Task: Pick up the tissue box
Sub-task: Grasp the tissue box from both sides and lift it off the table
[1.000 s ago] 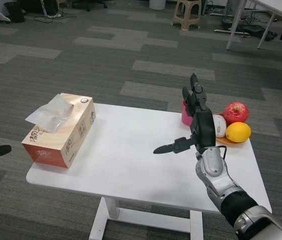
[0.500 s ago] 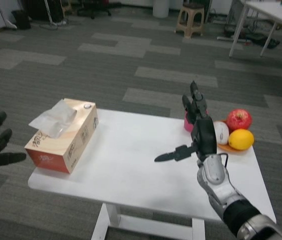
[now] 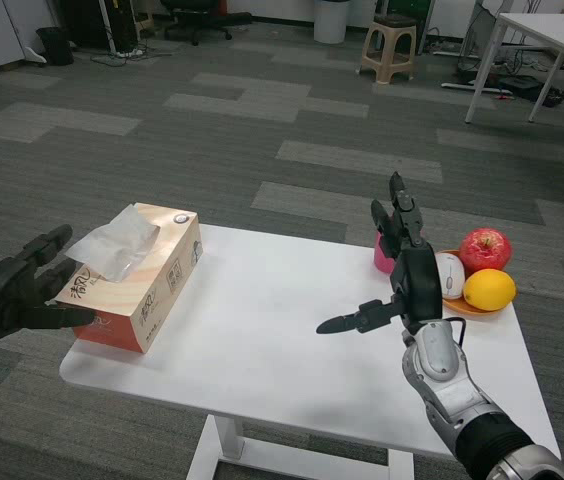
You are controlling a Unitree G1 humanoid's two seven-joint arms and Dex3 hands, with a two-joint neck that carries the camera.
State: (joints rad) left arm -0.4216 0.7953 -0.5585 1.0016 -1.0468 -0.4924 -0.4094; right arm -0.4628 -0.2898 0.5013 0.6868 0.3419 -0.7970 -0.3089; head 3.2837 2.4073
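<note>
the tissue box (image 3: 140, 278) sat at the left end of the white surface (image 3: 282, 340), orange and cream, with a tissue (image 3: 114, 242) puffed up out of its top. my left hand (image 3: 22, 293) was out past the left edge of the surface, just beside the near end of the box, its fingers (image 3: 47, 244) spread and holding nothing; whether the fingertips touched the cardboard, i could not tell. my right hand (image 3: 402, 275) hung over the right half of the surface, well apart from the box, palm upright, fingers (image 3: 398, 200) pointing up and apart, thumb jutting left, empty as well. behind that hand stood a pink cup (image 3: 383, 258), mostly hidden. on the far right an orange plate (image 3: 455, 301) carried a red apple (image 3: 486, 250), a lemon (image 3: 489, 289) and a white computer mouse (image 3: 448, 275), the three packed close together. beyond the surface lay grey carpet (image 3: 262, 110), with a stool (image 3: 394, 42) and another white table (image 3: 547, 30) further back.
</note>
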